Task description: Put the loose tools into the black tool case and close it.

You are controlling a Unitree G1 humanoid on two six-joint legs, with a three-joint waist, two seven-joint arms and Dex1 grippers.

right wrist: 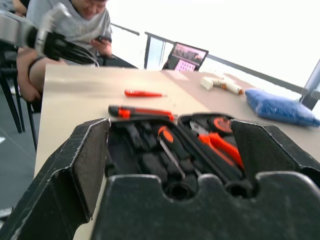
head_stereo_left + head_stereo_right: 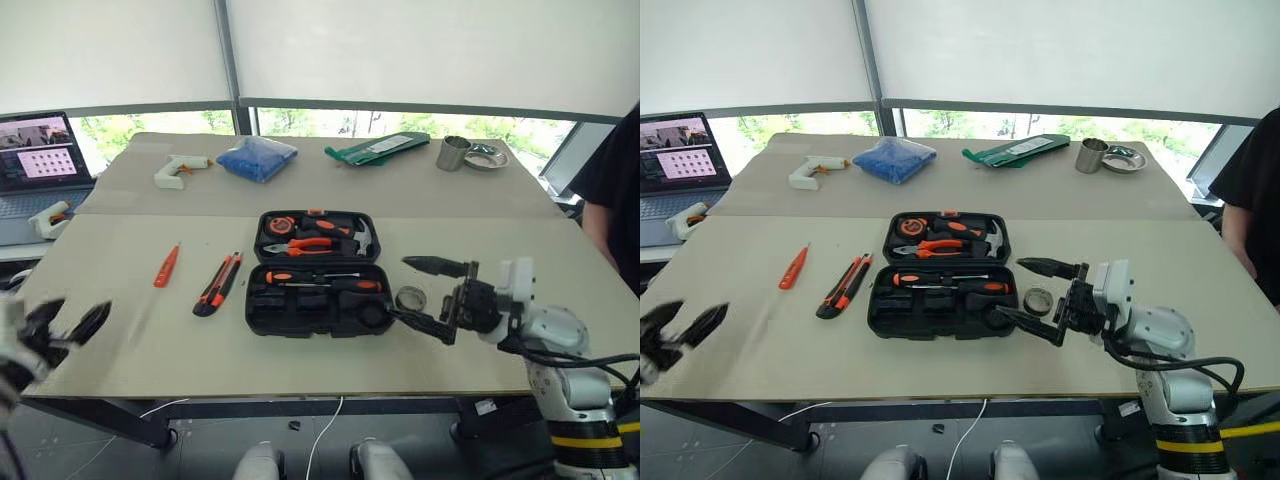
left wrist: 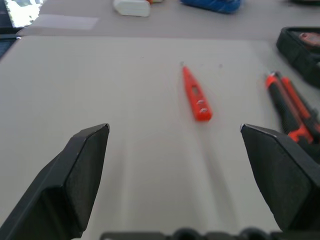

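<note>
- The case (image 2: 318, 272) lies open in the middle of the desk (image 2: 120, 340), lid half to the far side. Two screwdrivers (image 2: 325, 280) already sit in the near half.
- Loose on the desk, left of the case: the knife (image 2: 217, 285) just beside it, and a small orange screwdriver (image 2: 166, 265) further left, well apart from the knife. A small roll (image 2: 410, 298) sits just off the case's right edge; I take it for the tape.
- My right gripper (image 2: 425, 293) hangs released and empty beside the case's near right corner, fingers spread wide, with the roll between them as seen from the head.
- My left gripper (image 2: 68, 328) is wide open and empty too, low over the desk's near left edge. Its wrist view looks straight along the orange screwdriver (image 3: 196, 94), with the knife (image 3: 292, 110) off to one side.
- I judge the step in hand to be the left arm's fetch of that orange screwdriver.
- To do it well, I would bring the fingers down across the handle, not along it, so they close on its narrow sides.
- The tool lies flat and thin, so the fingertips must nearly graze the desk before closing; too high and they will pinch air or flick it away.
- Grip near the handle's middle so the tip does not droop on the carry.
- Keep clear of the knife on the way to the case.
- The right arm can take the roll.
</note>
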